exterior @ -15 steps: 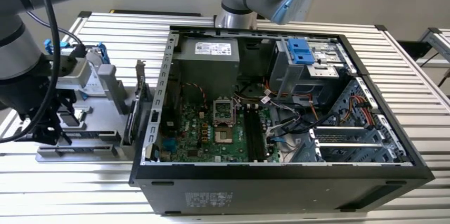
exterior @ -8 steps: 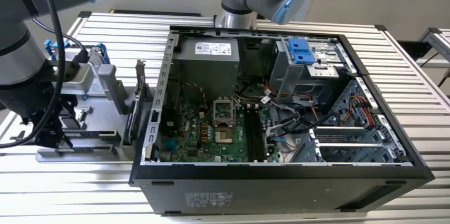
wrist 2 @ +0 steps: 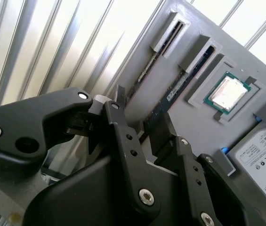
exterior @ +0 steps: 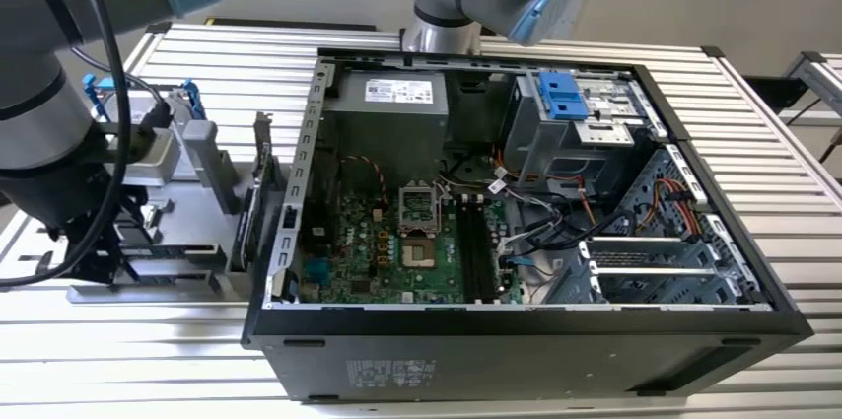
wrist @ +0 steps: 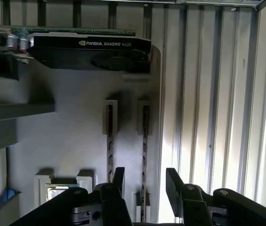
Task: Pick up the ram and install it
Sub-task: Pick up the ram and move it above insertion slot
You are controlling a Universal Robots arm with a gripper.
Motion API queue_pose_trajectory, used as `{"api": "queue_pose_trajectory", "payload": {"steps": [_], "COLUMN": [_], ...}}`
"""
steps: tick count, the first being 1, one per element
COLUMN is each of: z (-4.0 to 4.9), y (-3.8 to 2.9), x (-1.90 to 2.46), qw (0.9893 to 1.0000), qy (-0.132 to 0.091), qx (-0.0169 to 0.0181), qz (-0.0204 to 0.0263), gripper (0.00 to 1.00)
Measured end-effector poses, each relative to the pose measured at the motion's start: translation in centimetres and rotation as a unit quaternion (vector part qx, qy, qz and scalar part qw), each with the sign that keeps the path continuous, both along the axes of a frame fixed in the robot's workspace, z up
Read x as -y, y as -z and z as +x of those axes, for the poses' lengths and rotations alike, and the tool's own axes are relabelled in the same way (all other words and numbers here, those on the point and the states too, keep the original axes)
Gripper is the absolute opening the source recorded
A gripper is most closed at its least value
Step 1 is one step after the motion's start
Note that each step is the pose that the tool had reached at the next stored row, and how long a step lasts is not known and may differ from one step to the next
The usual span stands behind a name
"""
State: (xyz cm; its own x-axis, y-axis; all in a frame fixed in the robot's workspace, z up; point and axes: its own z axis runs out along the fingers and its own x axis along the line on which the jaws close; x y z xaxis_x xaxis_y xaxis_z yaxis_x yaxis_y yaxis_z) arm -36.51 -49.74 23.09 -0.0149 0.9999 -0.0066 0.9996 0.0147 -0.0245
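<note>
Hangs low over a grey holder tray [wrist: 76, 141] with the end effector [wrist: 145, 181] spread apart, clamped on nothing. Straddles the ram [wrist: 144, 141], set on edge in a slot near the tray's rim, with one finger [wrist: 118, 176] to either side and a gap visible on both in both wrist views. Keeps a second stick [wrist: 109, 141] just beside it in the neighbouring slot, outside the fingers. Shares the tray with a square silver CPU chip [wrist 2: 229, 92] seated in its own recess and a graphics card [wrist: 90, 47] standing beyond the two slots. In the exterior view, puts the arm [exterior: 53, 123] at the exterior view's left, well apart from the open computer case [exterior: 526, 350] on the ribbed metal desk [exterior: 145, 380], with the motherboard [exterior: 394, 232] exposed inside.
</note>
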Motion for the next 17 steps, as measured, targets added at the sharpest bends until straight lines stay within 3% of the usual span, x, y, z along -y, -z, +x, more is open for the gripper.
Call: {"api": "queue_pose_trajectory", "payload": {"steps": [17], "z": [0.1], "y": [1.88], "x": [0.04], "qw": [1.0], "qy": [0.0], "qx": [-0.0004], "qz": [0.0], "gripper": [1.0]}}
